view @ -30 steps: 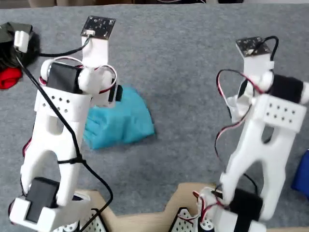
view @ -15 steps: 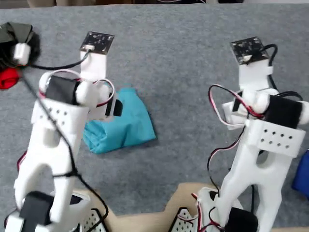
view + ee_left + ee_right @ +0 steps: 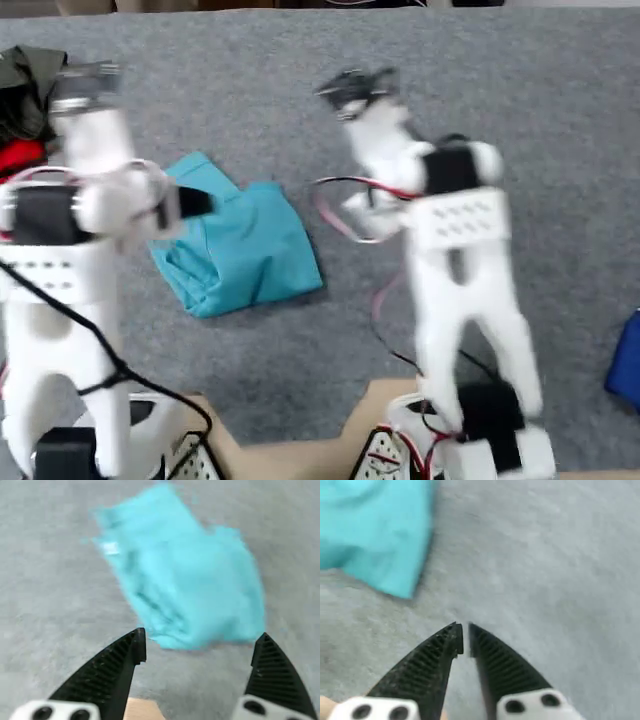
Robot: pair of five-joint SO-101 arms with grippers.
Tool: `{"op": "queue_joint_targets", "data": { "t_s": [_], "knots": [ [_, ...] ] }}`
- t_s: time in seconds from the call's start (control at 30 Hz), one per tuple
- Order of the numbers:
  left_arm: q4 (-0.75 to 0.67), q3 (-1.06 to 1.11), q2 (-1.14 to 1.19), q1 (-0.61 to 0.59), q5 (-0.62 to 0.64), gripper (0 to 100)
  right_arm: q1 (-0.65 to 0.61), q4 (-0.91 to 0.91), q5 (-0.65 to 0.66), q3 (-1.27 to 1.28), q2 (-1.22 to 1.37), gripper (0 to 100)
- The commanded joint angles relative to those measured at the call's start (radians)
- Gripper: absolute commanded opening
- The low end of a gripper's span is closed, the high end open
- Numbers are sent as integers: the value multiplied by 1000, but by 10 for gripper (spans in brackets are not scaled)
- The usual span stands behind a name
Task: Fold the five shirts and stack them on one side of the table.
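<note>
1. A teal shirt point(image 3: 245, 250) lies rumpled and only partly folded on the grey table point(image 3: 250, 60), left of centre and between the two arms.
2. The left gripper point(image 3: 201, 635) hangs well above the shirt's left side with its fingers spread wide and nothing held. The cloth sits straight ahead of the tips, and the spread looks about as broad as the bundle.
3. The right gripper point(image 3: 465, 626) points at bare table just beside the shirt's right-hand edge. Its fingers are pressed almost together and empty, with the cloth off to one side of the tips and not under them.
4. From above, the shirt's long axis appears to run on a slant, from its far left corner toward its near right corner. In the left wrist view it stretches away from the fingers.
5. The left arm is judged the nearer and better placed to take the cloth. The right would need to open and shift sideways to reach an edge.
6. Open table lies beyond the shirt and to its right, giving room to spread or fold.
7. A dark garment point(image 3: 22, 75) and a red garment point(image 3: 20, 158) crowd the far left corner, and a blue garment point(image 3: 627, 355) shows at the right edge.
</note>
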Motion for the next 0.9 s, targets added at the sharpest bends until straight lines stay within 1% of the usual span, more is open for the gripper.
{"op": "queue_joint_targets", "data": {
  "t_s": [0.0, 0.1, 0.17, 0.23, 0.33, 0.5, 0.57, 0.67, 0.87],
  "knots": [
    [5, 0, -18, -259, 9, 341, -139, -74, -100, -85, 99, 206],
    [5, 0, -18, -422, 9, 343, -240, -112, -132, -176, 200, 289],
    [5, 20, -18, -489, 9, 342, -309, -129, -135, -237, 278, 323],
    [-9, 72, -18, -532, 9, 340, -372, -140, -135, -298, 367, 337],
    [-54, 183, -22, -566, 9, 340, -438, -138, -135, -407, 504, 337],
    [-187, 364, -27, -606, 6, 340, -487, -115, -135, -622, 720, 337],
    [-227, 402, -27, -629, -32, 340, -509, -83, -137, -714, 799, 337],
    [-242, 425, -27, -655, -84, 340, -538, -32, -137, -846, 921, 337],
    [-241, 430, -27, -672, -118, 340, -544, 84, -137, -1098, 1152, 335]
  ]
}}
